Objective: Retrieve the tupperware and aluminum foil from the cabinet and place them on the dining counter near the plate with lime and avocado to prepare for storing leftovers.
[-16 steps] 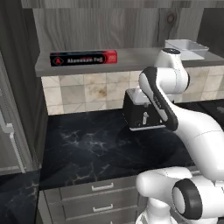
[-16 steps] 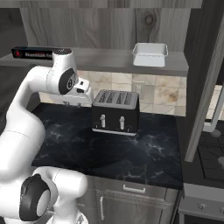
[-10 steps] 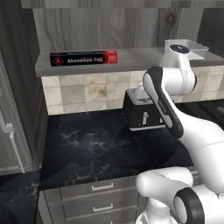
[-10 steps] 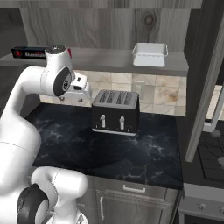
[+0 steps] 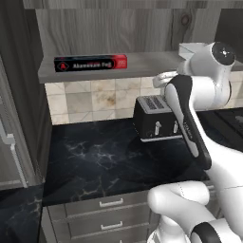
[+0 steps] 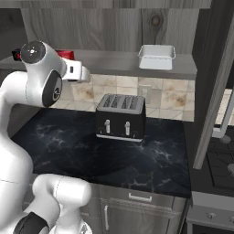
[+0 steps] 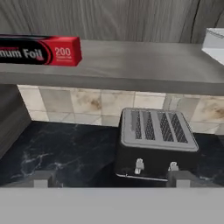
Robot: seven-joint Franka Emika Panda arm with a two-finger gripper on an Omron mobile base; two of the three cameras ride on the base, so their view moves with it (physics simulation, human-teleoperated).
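The aluminum foil (image 5: 90,63) lies at the left of the cabinet (image 6: 114,27) shelf; the black toaster (image 7: 154,144) stands on the marble bench (image 5: 104,156) below; the tupperware (image 6: 156,56) sits at the shelf's right. The gripper (image 7: 111,180) is spread wide, holding nothing, above the bench.

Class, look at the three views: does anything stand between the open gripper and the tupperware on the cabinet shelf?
Nothing visible does. The gripper is open, above the toaster; the tupperware sits alone on the shelf, with the aluminum foil far along it.
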